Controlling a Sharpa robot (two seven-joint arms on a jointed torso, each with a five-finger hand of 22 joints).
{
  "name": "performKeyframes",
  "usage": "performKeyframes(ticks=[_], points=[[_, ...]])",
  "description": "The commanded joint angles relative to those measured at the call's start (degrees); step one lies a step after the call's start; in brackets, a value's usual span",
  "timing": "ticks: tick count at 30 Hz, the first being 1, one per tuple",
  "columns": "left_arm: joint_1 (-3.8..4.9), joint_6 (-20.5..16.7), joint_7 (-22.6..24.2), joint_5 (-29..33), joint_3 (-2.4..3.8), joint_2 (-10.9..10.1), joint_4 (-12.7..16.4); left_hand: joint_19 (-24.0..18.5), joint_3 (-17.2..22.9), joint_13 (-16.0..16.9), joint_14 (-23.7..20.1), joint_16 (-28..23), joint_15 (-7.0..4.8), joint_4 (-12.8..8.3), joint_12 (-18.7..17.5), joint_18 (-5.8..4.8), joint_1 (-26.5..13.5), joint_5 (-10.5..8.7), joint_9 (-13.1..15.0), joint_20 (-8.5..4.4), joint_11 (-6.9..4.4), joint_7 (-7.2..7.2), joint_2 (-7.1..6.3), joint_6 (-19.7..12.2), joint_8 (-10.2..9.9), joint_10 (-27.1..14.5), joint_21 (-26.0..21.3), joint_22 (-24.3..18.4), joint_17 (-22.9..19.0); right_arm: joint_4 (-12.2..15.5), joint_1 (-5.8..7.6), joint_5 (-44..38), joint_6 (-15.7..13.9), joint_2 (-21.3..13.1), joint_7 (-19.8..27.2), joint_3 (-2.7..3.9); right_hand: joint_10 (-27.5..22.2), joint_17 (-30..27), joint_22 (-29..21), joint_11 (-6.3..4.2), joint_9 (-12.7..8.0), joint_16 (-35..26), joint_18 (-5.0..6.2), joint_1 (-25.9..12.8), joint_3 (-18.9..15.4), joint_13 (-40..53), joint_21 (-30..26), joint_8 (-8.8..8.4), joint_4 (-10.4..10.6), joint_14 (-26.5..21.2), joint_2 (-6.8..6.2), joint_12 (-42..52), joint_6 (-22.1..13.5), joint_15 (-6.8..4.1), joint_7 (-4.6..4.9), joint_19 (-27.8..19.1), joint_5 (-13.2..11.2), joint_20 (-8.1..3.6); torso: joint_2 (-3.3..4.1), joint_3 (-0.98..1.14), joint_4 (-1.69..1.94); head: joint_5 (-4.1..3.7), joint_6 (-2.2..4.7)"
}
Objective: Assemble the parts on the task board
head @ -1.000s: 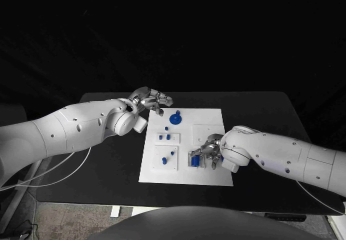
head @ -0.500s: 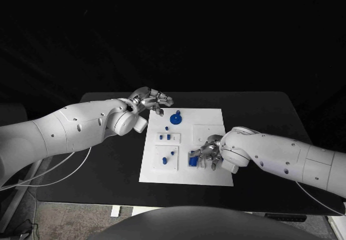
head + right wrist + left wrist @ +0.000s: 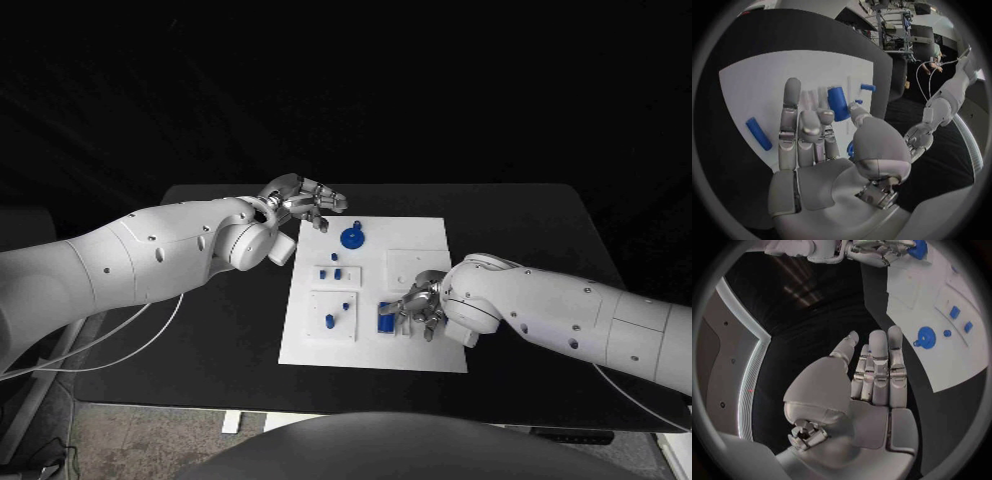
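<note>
Right hand (image 3: pixel 420 305) hovering low over lower middle of task board (image 3: pixel 418 350), fingers partly curled, holding nothing; blue cylinder part (image 3: pixel 838 103) lying on board just beyond its fingertips (image 3: pixel 792 87), another blue bar (image 3: pixel 758 133) lying beside them. Left hand (image 3: pixel 303 200) waiting above surface (image 3: pixel 519 210) off board's upper left corner, fingers straight and together, holding nothing. Round blue part (image 3: pixel 352 238) sitting near board's top edge, small blue pieces (image 3: pixel 332 271) below it

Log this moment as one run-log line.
left hand: open, off task board's far-left corner | right hand: over blue cylinder part, grasp unclear | round blue part: on board
</note>
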Motion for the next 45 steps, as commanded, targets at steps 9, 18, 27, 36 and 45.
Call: performKeyframes(ticks=[9, 18, 27, 36, 45], points=[[0.06, 1.0, 0.1, 0.3, 0.04, 0.0, 0.1, 0.0, 0.0, 0.0, -0.1, -0.2, 0.33, 0.4, 0.4, 0.68, -0.4, -0.32, 0.1, 0.28, 0.03, -0.08, -0.03, -0.4, -0.1, -0.5, -0.2, 0.6, 0.1, 1.2, -0.07, -2.0, -2.5, -1.2, 2.7, -0.04, 0.0, 0.3, -0.2, -0.04, 0.2, -0.2, -0.35, -0.1, 0.3, -0.1, -0.2, 0.03, -1.5, -0.2, 0.58, 0.2, 0.3, 0.07, -0.17, 0.1, -0.2, -0.13, 0.0, 0.05, 0.0, -0.04, 0.0], [0.07, 1.0, 0.1, 0.3, 0.04, -0.1, 0.1, 0.0, 0.0, 0.0, -0.1, -0.2, 0.33, 0.5, 0.4, 0.67, -0.4, -0.31, 0.1, 0.28, 0.03, -0.09, -0.02, -0.4, -0.1, -0.5, -0.2, 0.6, 0.1, 4.4, -0.06, -3.8, -9.4, -4.0, 12.9, -0.02, 0.3, 0.5, -0.4, 0.16, 0.2, 0.0, -0.33, 3.7, -2.0, 0.4, -0.1, 0.01, -4.2, -0.2, 1.97, 1.4, -1.1, 0.08, 0.29, 0.3, 0.8, -0.19, -0.06, 0.04, -0.08, 0.03, 0.0], [0.07, 1.1, 0.1, 0.3, 0.04, -0.2, 0.1, 0.0, 0.0, 0.0, -0.1, -0.2, 0.33, 0.5, 0.4, 0.67, -0.4, -0.31, 0.1, 0.28, 0.03, -0.09, -0.02, -0.4, -0.1, -0.5, -0.2, 0.6, 0.1, 5.3, -0.06, -14.1, -15.2, -5.4, 20.5, -0.02, 0.4, 0.7, 0.3, 0.75, -4.6, 0.6, 0.32, 10.0, 0.7, 0.9, 0.7, -0.06, -13.9, -0.1, 6.16, 2.5, -3.6, 0.44, 1.6, -0.2, 6.9, 0.17, -0.01, 0.05, -0.03, 0.05, 0.0], [0.06, 1.2, 0.1, 0.3, 0.04, -0.2, 0.1, 0.0, 0.0, 0.0, -0.1, -0.2, 0.33, 0.5, 0.4, 0.67, -0.4, -0.31, 0.1, 0.28, 0.03, -0.09, -0.02, -0.4, -0.1, -0.5, -0.2, 0.6, 0.1, 4.6, -0.36, -24.7, -14.7, -5.2, 22.4, -0.02, 0.1, 0.1, 2.2, 0.72, -4.7, 0.5, 0.96, 10.3, 8.2, 0.4, 2.1, -0.11, -17.6, -0.2, 5.72, 2.5, -5.2, 0.53, 1.8, -1.5, 7.1, 0.42, -0.02, 0.04, 0.03, 0.0, 0.0], [0.06, 1.2, 0.1, 0.3, 0.04, -0.2, 0.2, 0.0, 0.0, 0.0, -0.1, -0.2, 0.34, 0.7, 0.4, 0.68, -0.4, -0.3, 0.1, 0.29, 0.03, -0.1, 0.07, -0.4, -0.1, -0.5, -0.2, 0.6, 0.1, 3.8, -1.13, -26.2, -10.3, -4.0, 22.4, -0.03, 0.0, 0.1, 2.7, 0.43, -4.8, 0.5, 0.89, 10.0, 9.2, 0.3, 2.3, -0.14, -17.6, -0.3, 5.92, 2.4, -6.1, 0.39, 1.62, -1.8, 7.3, 0.35, 0.08, 0.05, 0.1, -0.09, 0.0]])
